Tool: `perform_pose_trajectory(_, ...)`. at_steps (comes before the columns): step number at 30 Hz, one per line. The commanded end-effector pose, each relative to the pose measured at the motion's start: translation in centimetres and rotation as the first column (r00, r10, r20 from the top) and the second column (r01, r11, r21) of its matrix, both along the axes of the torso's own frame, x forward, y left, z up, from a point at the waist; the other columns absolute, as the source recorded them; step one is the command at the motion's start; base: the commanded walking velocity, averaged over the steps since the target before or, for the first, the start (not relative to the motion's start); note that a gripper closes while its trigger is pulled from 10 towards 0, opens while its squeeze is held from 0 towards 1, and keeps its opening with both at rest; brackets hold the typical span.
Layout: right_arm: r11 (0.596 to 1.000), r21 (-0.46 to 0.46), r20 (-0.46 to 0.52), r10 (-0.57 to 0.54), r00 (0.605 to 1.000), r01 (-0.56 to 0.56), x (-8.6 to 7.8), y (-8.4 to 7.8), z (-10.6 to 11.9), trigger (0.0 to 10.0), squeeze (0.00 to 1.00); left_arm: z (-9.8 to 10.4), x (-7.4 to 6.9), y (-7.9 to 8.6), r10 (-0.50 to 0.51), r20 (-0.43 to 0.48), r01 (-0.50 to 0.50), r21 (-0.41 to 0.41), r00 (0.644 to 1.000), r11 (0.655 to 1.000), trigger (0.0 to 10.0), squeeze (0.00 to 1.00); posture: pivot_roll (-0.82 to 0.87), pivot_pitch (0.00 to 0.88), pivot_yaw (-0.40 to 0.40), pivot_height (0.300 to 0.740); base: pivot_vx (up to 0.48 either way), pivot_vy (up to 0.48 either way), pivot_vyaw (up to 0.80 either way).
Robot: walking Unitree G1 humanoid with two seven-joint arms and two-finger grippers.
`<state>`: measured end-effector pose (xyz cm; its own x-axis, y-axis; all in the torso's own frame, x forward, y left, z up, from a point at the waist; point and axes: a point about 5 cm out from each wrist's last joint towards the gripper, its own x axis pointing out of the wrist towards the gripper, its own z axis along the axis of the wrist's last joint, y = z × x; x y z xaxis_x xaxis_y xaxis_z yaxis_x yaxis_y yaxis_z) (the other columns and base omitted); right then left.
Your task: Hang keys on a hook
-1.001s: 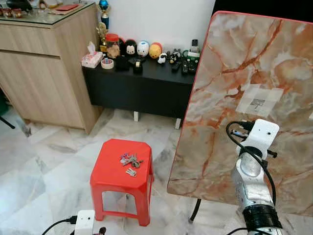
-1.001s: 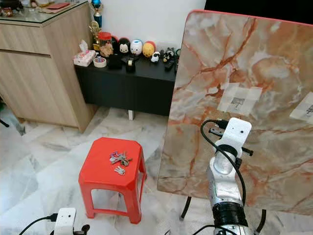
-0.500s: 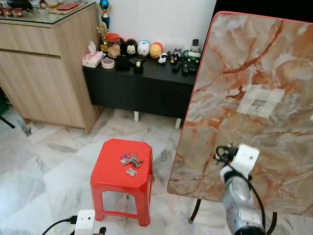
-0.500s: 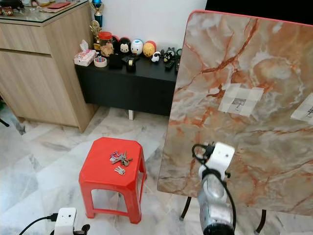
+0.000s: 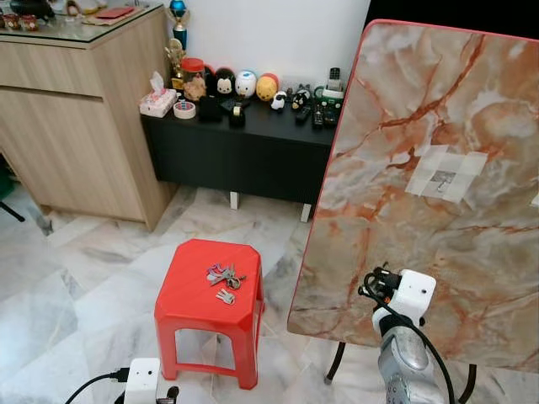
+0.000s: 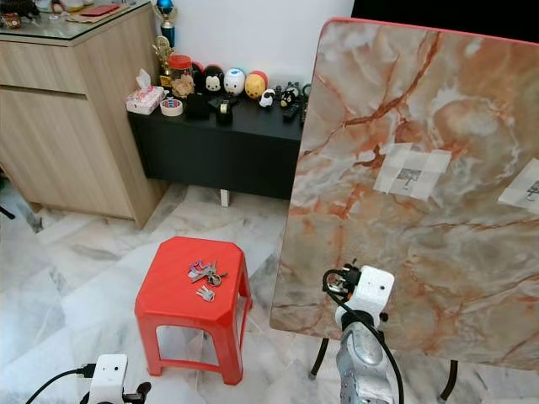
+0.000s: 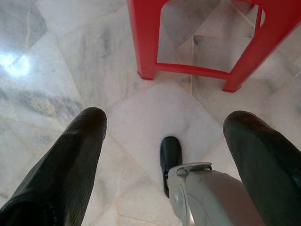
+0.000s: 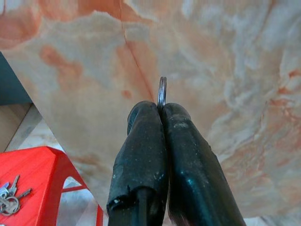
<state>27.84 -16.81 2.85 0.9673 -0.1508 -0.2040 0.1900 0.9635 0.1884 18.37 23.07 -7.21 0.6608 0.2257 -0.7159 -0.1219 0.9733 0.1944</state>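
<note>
A bunch of keys (image 5: 225, 276) lies on the red plastic stool (image 5: 187, 311). An upright marble-patterned board (image 5: 421, 101) carries a small hook (image 5: 444, 177) on a white taped patch; a second patch (image 6: 525, 187) sits at its right edge. My right arm (image 5: 404, 337) rises low in front of the board. In the right wrist view my right gripper (image 8: 161, 107) is shut on a thin metal key ring (image 8: 162, 89), close to the board's face. My left gripper (image 7: 164, 141) hangs open above the floor beside the stool's legs (image 7: 146, 42).
A black low cabinet (image 5: 244, 143) with figurines, tape and remotes stands against the back wall. A wooden cabinet (image 5: 76, 118) is at the left. The marble floor (image 5: 84, 278) spreads around the stool. The board's black legs (image 5: 337, 362) stand behind my right arm.
My right arm has dropped from mid-board height to near the board's lower edge and shifted a little left. The keys on the stool have not moved.
</note>
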Motion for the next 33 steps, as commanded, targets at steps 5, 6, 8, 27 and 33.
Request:
perform_pose_trajectory(5, 1.0, -0.018, 0.067, 0.014, 0.998, -0.013, 0.9, 0.1, 1.5, 10.0, 0.0, -0.1, 0.0, -0.5, -0.007, 0.001, 0.007, -0.008, 1.0, 1.0, 10.0, 0.0, 0.11, 0.0, -0.099, 0.74, 0.0, 0.0, 0.0)
perform_pose_trajectory(6, 1.0, -0.021, 0.071, 0.017, 0.997, -0.016, 1.0, 0.1, 1.6, 10.0, 0.0, -0.1, 0.0, -0.6, -0.008, 0.002, 0.008, -0.008, 1.0, 1.0, 10.0, 0.0, 0.11, 0.0, -0.099, 0.74, 0.0, 0.0, 0.0)
perform_pose_trajectory(8, 1.0, -0.025, 0.077, 0.02, 0.997, -0.018, 1.0, 0.2, 1.7, 10.0, 0.0, -0.1, 0.0, -0.6, -0.008, 0.002, 0.008, -0.009, 1.0, 1.0, 10.0, 0.0, 0.1, 0.0, -0.1, 0.74, 0.0, 0.0, 0.0)
perform_pose_trajectory(27, 1.0, -0.02, 0.121, 0.011, 0.993, -0.008, 1.6, 0.3, 2.9, 10.0, 0.0, 0.0, 0.2, -0.8, -0.022, 0.01, 0.022, -0.008, 1.0, 1.0, 10.0, 0.0, 0.1, 0.0, -0.1, 0.74, 0.0, -0.152, 0.0)
perform_pose_trajectory(33, 0.999, -0.045, 0.142, -0.005, 0.99, 0.011, 1.8, 0.2, 3.6, 10.0, 0.0, -0.1, 0.2, -0.9, -0.018, 0.01, 0.018, -0.011, 1.0, 1.0, 10.0, 0.0, 0.1, 0.0, -0.104, 0.74, 0.0, 0.0, 0.0)
